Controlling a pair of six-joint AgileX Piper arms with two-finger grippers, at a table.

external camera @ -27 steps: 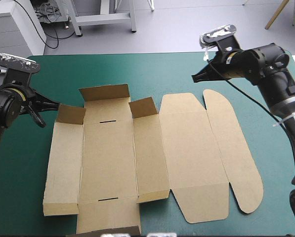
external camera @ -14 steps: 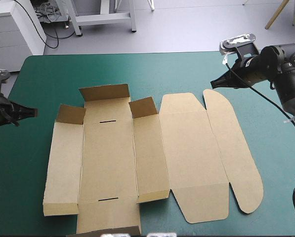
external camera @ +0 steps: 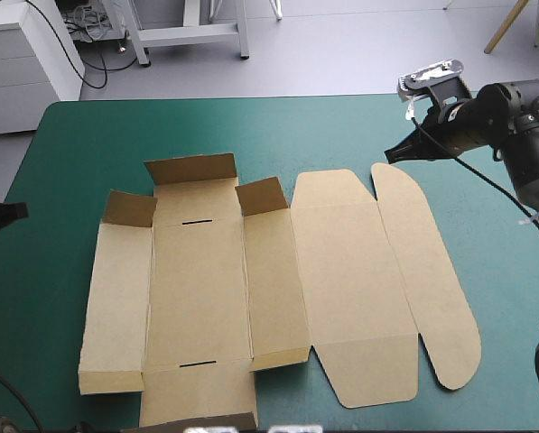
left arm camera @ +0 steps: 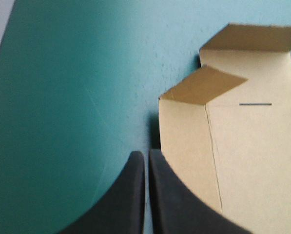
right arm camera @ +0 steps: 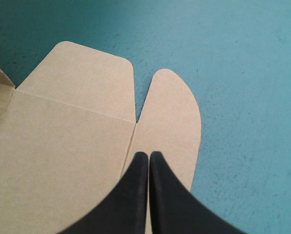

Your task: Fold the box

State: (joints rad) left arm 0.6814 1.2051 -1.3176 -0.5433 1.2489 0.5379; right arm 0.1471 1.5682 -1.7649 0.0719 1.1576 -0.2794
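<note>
We count one box (external camera: 278,289), a single cut sheet of brown board lying on the teal-green table (external camera: 296,126), and two claws. The sheet sits around the middle of the table (taking the far edge as 12 o'clock). Its long axis runs from 9 to 3 o'clock, while its separate panels run from 12 to 6. Three small flaps (external camera: 190,169) stand tilted up at the 11 o'clock corner of the sheet. The rounded flap (external camera: 427,271) lies flat at the 3 o'clock end.

The left claw (external camera: 14,211) shows only its tip at the table's 9 o'clock edge, apart from the box. In its wrist view the left claw (left arm camera: 146,155) has its black fingers pressed together on nothing, pointing toward the sheet's 9 o'clock edge.

The right claw (external camera: 388,155) hangs at about 2 o'clock on a bent arm, slanting down toward the rounded flap's far tip. Its wrist view shows the right claw (right arm camera: 145,156) closed and empty above that flap.
</note>
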